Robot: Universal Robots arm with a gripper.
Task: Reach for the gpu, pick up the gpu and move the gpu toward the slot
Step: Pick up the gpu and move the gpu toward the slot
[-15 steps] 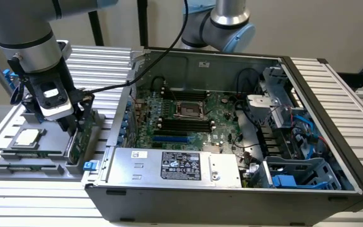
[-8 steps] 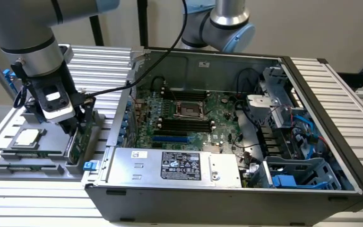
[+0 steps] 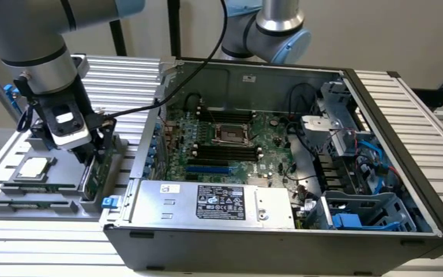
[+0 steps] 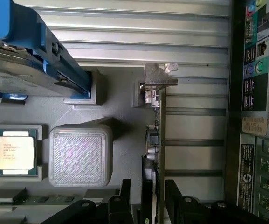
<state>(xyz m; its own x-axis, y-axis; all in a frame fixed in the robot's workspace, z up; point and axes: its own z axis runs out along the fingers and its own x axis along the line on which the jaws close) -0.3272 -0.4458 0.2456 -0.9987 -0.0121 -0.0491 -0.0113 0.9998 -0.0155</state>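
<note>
Wrist view: gpu point(image 4: 156, 135) stood on edge in the grey parts tray point(image 4: 120, 105), its silver bracket point(image 4: 160, 77) at the end away from the gripper point(image 4: 148, 184); jaws sat open either side of the card with a gap showing on one side, not clamped. Exterior view put the card upright in the tray at that view's left, just outside the open PC case point(image 3: 283, 236), gripper low over its top edge. CPU point(image 4: 15, 151) and a blue-railed hard drive point(image 4: 31, 60) sat in neighbouring tray pockets, motherboard point(image 3: 229, 141) well apart inside the case
</note>
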